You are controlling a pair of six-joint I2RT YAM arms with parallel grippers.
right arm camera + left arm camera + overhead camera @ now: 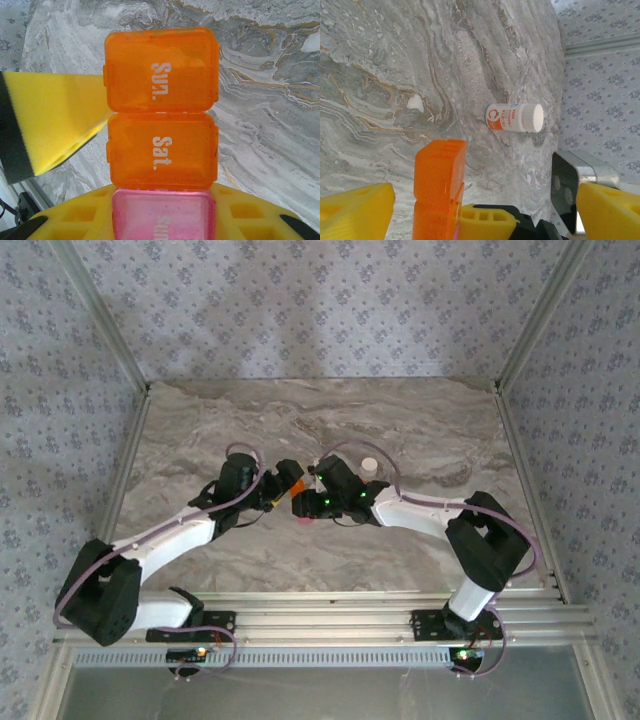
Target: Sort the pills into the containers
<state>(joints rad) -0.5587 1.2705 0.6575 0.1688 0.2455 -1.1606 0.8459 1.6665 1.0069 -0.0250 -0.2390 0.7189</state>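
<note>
Overhead, the left arm (170,535) and the right arm (425,508) meet above the middle of the marbled worktop (200,430), their jaws almost tip to tip. Between them is the strip of containers (297,486), its orange end toward the left jaws and its pink end at the right jaws. A white bottle (369,466) with an orange-red band sits on the worktop just beyond the right jaws, apart from both pairs.

From the left wrist, the left jaws stand wide open, a yellow finger (355,210) at each lower corner. The orange end of the strip rises edge-on between them, nearer the left-hand finger, with a sliver of worktop showing between the two. Another yellow finger, belonging to the right jaws, sits against the base of the strip. The bottle shows well ahead of the open jaws, its cap pointing toward the wallpapered wall (605,100).

From the right wrist, the right jaws are closed on the strip at its pink compartment, which lies against a yellow finger. Two orange compartments lettered "Sun." and "Sat." reach out past the jaw tips. A yellow finger of the left jaws comes in from the side and meets the strip near the seam between the two orange lids. Whether it touches cannot be told.
</note>
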